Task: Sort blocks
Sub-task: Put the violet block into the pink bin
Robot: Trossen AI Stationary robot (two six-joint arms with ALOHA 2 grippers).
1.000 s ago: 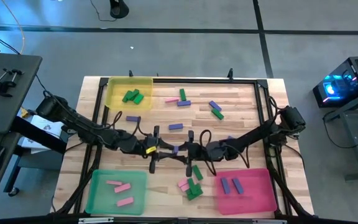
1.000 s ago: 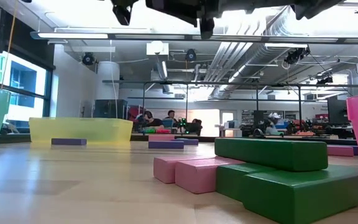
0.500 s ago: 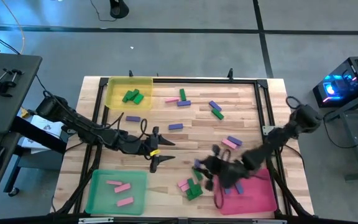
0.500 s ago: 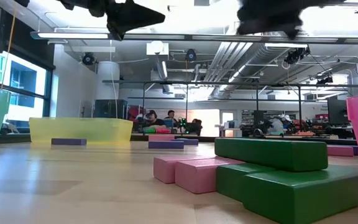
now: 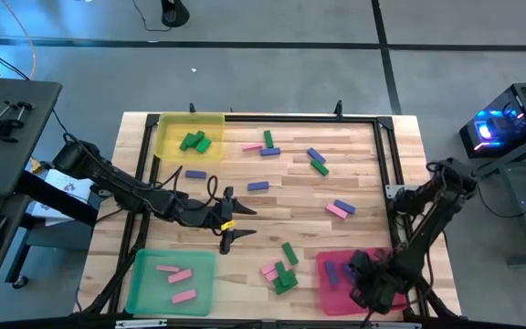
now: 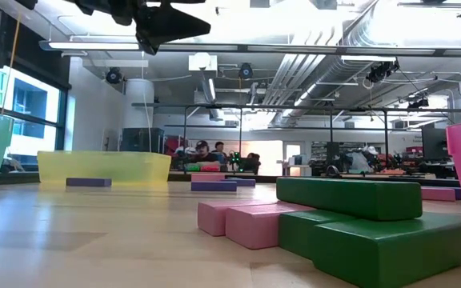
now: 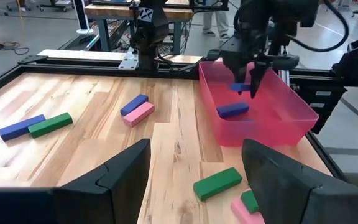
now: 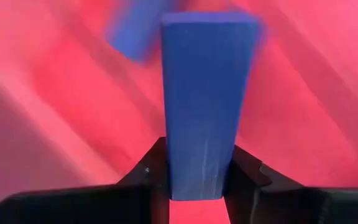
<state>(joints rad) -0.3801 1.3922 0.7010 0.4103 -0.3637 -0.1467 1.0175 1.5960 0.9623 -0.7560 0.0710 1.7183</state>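
My right gripper [image 5: 368, 277] hangs over the pink-red tray [image 7: 263, 132] at the table's near right, shut on a purple-blue block [image 8: 207, 99]. Another purple-blue block [image 7: 232, 110] lies on that tray's floor. My left gripper [image 5: 237, 225] stands open above the middle of the table with nothing between its fingers [image 7: 122, 180]. Green blocks [image 5: 194, 142] lie in the yellow tray and pink blocks [image 5: 176, 279] in the green tray. Several loose blocks lie on the wood, among them a green and pink heap [image 5: 281, 274]. My right gripper pinches the purple-blue block by one end [image 8: 197, 180], one finger [image 8: 248, 177] on each of its two long narrow sides. The fingers point down from above and lie across the block. The block sticks out sideways from the fingers, about level, clear of the tray floor [image 7: 240, 87].
Loose blocks lie scattered over the far half of the table: green [image 5: 268, 139], purple and green [image 5: 317, 161], purple [image 5: 258, 185], pink and purple [image 5: 341, 208], purple [image 5: 194, 174]. A black frame [image 5: 386, 151] runs along the table's far and right edges.
My left gripper has opened and let go of the purple-blue block at the table's middle, staying in place. My right gripper, shut on that block, has swung toward the near right edge to above the pink-red tray, sinking a lot and turning from level to pointing down.
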